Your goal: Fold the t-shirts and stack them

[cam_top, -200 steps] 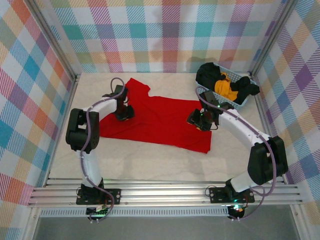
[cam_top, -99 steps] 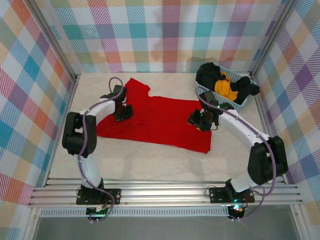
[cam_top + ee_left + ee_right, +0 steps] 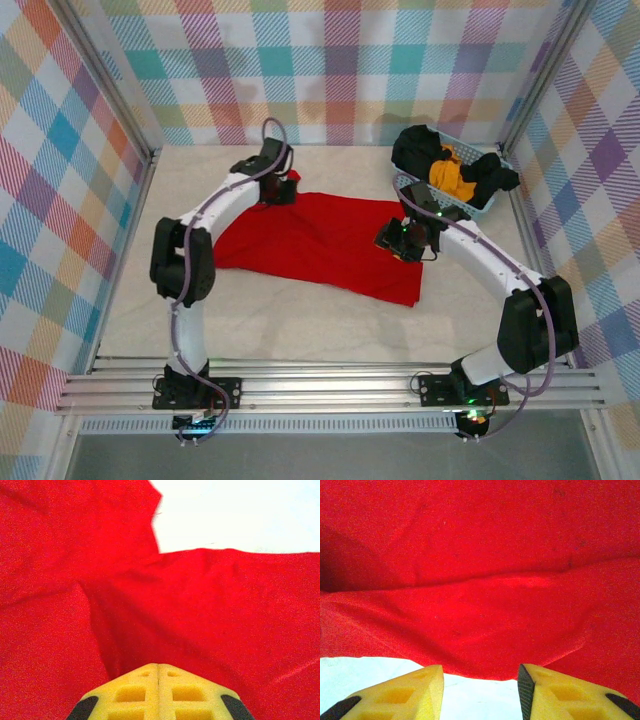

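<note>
Since a second ago, left claw [image 3: 281, 190] has dragged its pinched fold farther out; pads closed on red t-shirt [image 3: 330, 240], which lies between both claws on the surface [image 3: 300, 320]. Right claw [image 3: 403, 240] wide, hem just ahead. Judged light, limp, wrinkle-prone: grip at hems or corners.

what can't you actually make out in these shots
- Top view: how many shirts sit in the basket. The black cloth and orange-yellow cloth are bundled together and small.
- Top view: the corner of the red t-shirt under the left tool, hidden by the wrist.
- Top view: whether the right tool touches the cloth. Its own body covers the fingers.
</note>
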